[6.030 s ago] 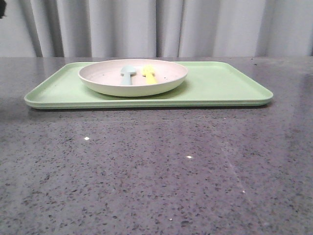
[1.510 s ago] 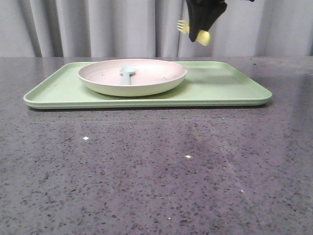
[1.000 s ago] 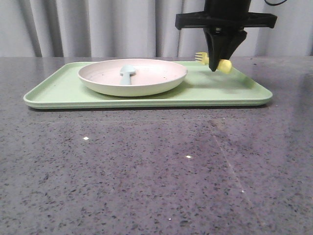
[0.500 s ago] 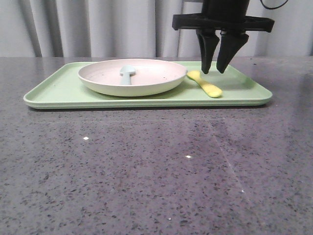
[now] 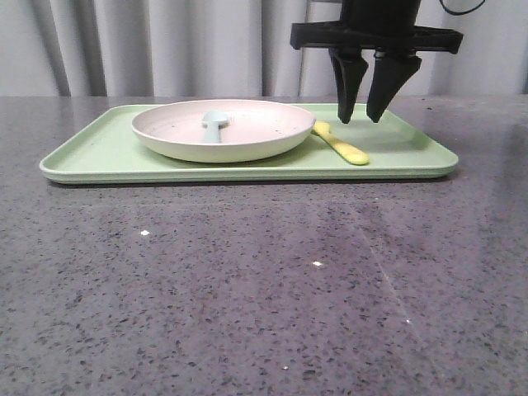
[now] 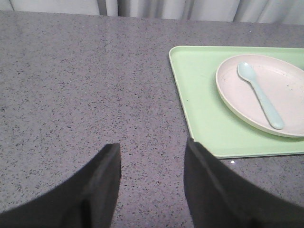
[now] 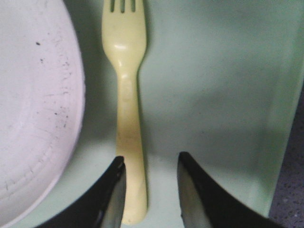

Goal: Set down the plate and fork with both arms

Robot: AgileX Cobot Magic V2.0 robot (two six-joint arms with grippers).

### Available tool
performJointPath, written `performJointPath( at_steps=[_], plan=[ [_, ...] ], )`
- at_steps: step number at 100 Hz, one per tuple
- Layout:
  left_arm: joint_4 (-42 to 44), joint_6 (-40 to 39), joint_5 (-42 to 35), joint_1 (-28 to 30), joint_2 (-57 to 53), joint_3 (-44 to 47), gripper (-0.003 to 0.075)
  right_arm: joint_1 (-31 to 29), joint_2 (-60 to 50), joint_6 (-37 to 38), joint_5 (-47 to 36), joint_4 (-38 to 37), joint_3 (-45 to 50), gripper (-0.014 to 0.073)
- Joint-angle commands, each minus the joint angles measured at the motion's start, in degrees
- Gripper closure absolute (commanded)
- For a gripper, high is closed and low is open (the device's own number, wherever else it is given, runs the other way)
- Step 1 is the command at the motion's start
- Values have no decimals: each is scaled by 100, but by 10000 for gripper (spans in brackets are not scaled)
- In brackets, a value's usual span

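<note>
The fork [image 5: 340, 143] was seen lying flat on the green tray [image 5: 412, 157], just to the right of the plate [image 5: 224, 129], so the fork's share of the task was judged done. The right gripper [image 5: 366, 118] was held just above it with its jaws apart and nothing between them; in the right wrist view the handle end was seen close by one fingertip. The plate was left resting on the left half of the tray with a pale blue spoon [image 5: 215, 124] inside it, untouched, so its handling was judged the part remaining. The left gripper [image 6: 152, 156] was poised over bare countertop [image 6: 71, 85] well to the left of the tray, jaws apart and empty. Open counter was available near and to the left, while the tray's raised rim bounded the fork's right side.
</note>
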Motion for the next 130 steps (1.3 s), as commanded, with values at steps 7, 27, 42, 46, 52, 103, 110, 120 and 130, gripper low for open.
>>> performJointPath(
  at_steps=[7, 27, 42, 46, 52, 103, 110, 120, 130],
  plan=[
    [-79, -28, -395, 19, 24, -166, 408, -34, -720, -14, 213, 16, -3, 305],
    [-79, -28, -395, 19, 24, -166, 408, -34, -1584, -14, -478, 16, 914, 305],
    [-79, -28, -395, 19, 24, -166, 408, -34, -2456, -14, -1313, 4, 2014, 305],
    [-79, -28, -395, 19, 24, -166, 408, -34, -2648, -14, -1545, -32, 2248, 305],
    [-79, -28, -395, 19, 24, -166, 408, -34, -2972, -14, -1786, -93, 2630, 305],
    [-79, -28, -394, 7, 24, -154, 408, -34, -5514, -14, -3185, -355, 5245, 305],
    [-142, -28, -394, 7, 13, -115, 415, -34, -5900, -14, -3383, -421, 5549, 307],
    [-189, -28, -394, 7, -76, -34, 492, -34, -6406, -14, -3549, -500, 5903, 352],
    [-189, -28, -394, 7, -197, 67, 603, -34, -6843, -14, -3608, -511, 6182, 482]
  ],
)
